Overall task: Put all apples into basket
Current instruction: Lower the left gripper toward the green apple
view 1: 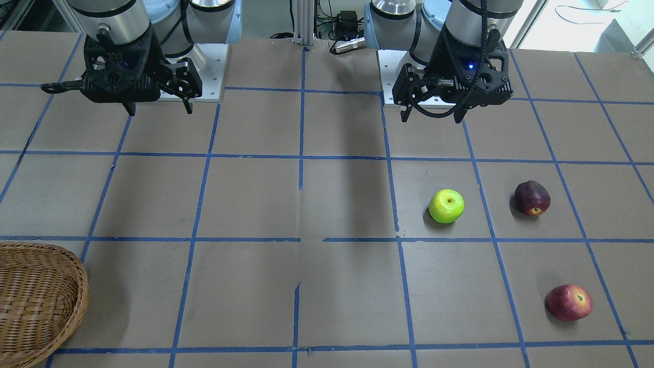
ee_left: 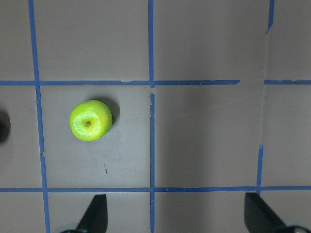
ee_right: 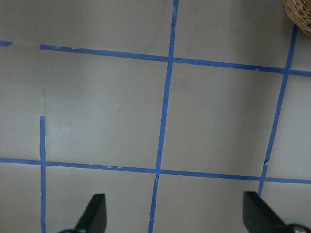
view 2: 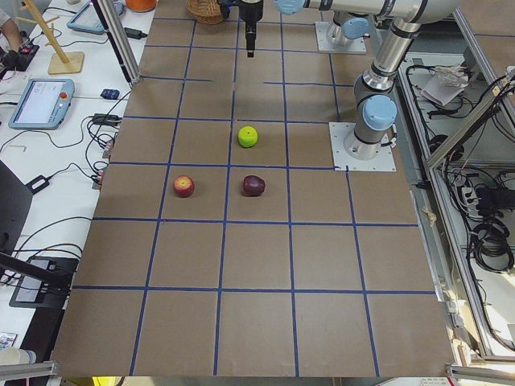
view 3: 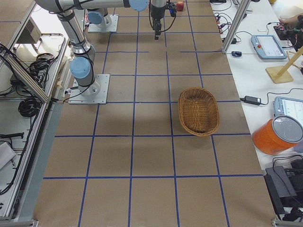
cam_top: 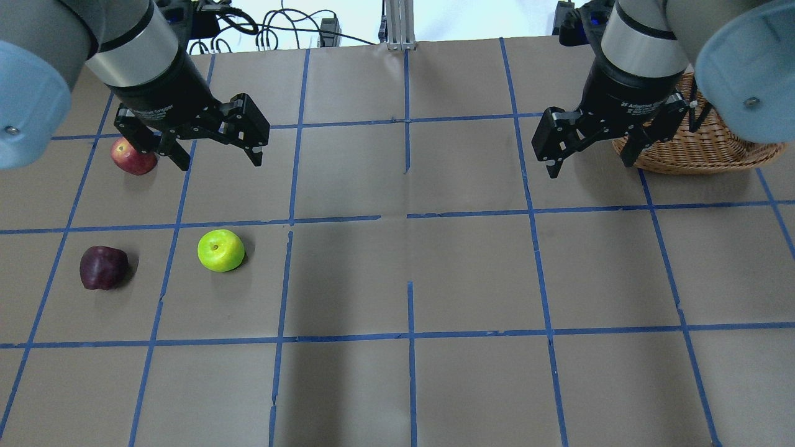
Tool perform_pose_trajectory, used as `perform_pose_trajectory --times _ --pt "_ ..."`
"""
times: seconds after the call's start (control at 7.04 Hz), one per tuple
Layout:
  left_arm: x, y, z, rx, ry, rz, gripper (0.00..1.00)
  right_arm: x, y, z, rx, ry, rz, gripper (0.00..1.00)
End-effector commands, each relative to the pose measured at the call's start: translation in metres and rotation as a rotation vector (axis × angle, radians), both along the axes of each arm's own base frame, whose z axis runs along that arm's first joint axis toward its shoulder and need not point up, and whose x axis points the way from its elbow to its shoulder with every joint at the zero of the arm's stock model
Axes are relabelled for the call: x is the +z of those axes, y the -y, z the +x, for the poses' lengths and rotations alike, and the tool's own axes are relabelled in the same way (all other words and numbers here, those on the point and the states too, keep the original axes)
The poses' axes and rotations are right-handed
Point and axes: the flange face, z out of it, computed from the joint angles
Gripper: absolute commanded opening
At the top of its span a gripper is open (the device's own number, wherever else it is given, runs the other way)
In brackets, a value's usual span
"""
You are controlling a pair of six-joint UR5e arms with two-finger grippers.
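Three apples lie on the table on my left side: a yellow-green apple (view 1: 446, 206) (cam_top: 220, 250) (ee_left: 91, 121), a dark maroon apple (view 1: 532, 198) (cam_top: 104, 267) and a red apple (view 1: 568, 302) (cam_top: 132, 156). The wicker basket (view 1: 41, 296) (cam_top: 702, 146) (view 3: 199, 111) sits on my right side, and nothing shows inside it. My left gripper (cam_top: 220, 162) (view 1: 431, 120) hangs open and empty above the table, short of the green apple. My right gripper (cam_top: 590, 169) (view 1: 161, 112) hangs open and empty beside the basket, whose rim (ee_right: 299, 12) shows in the right wrist view.
The brown table top carries a blue tape grid (cam_top: 410, 214). Both arm bases (view 2: 362, 149) are bolted at the robot's edge. An upright aluminium post (cam_top: 397, 25) stands at the far edge. An orange container (view 3: 279, 135) and teach pendants (view 3: 267, 46) lie off the table.
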Motion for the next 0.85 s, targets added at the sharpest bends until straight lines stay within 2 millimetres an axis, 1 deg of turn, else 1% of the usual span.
perform_pose_trajectory --times 0.0,0.28,0.43,0.57,0.71 --pt "0.000 0.001 0.001 0.000 -0.004 0.000 1.00 0.003 0.005 0.001 0.005 -0.001 -0.043 1.00" --pt "-0.006 0.001 0.005 -0.003 0.007 0.010 1.00 0.002 0.004 0.002 0.005 0.000 -0.035 1.00" --pt "-0.005 0.007 0.007 0.000 0.011 0.007 1.00 0.000 0.005 0.002 0.004 0.000 -0.034 1.00" --pt "-0.021 0.021 0.021 0.029 0.018 0.037 1.00 0.000 0.005 0.002 0.004 0.000 -0.035 1.00" --pt "-0.057 0.051 0.056 0.088 0.013 0.061 1.00 -0.001 0.004 0.002 0.002 0.000 -0.032 1.00"
